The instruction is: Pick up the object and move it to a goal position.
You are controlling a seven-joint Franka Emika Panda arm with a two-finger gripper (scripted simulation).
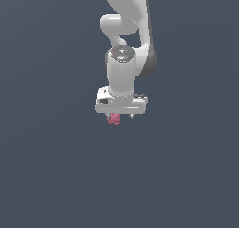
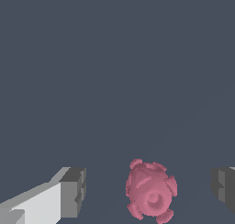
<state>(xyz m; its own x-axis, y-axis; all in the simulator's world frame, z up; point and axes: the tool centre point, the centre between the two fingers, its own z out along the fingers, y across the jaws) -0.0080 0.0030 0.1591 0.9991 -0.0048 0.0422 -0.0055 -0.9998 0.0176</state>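
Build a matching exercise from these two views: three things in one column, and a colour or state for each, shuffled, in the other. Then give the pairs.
Column A
1. berry-like object
2. gripper
3. arm
4. finger pads

Column B
a. white, reaching down from the top of the exterior view
b. pinkish-red and lumpy
c. dark grey blocks
d. open, a pad on each side of the object with gaps showing

Pairs: 1-b, 2-d, 3-a, 4-c
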